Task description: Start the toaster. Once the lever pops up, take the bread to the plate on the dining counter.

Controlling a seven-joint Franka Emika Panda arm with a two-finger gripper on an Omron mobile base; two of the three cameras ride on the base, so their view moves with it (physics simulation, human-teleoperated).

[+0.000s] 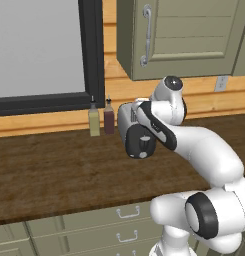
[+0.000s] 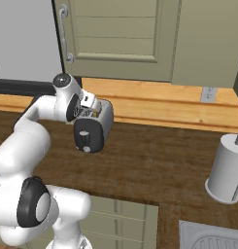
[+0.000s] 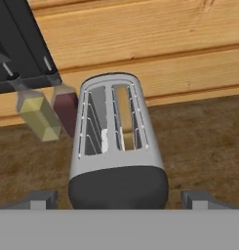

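Hand view: released pincer (image 3: pixel 118 197) hovers over the toaster (image 3: pixel 115 141), bread (image 3: pixel 123 117) still in its slot, toasting apparently unstarted.

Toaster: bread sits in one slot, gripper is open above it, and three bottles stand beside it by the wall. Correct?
Not quite: two bottles stand beside the toaster, not three, a yellowish bottle and a dark red bottle, as the hand view shows. The rest holds: the bread sits in one slot and the gripper is open above it.
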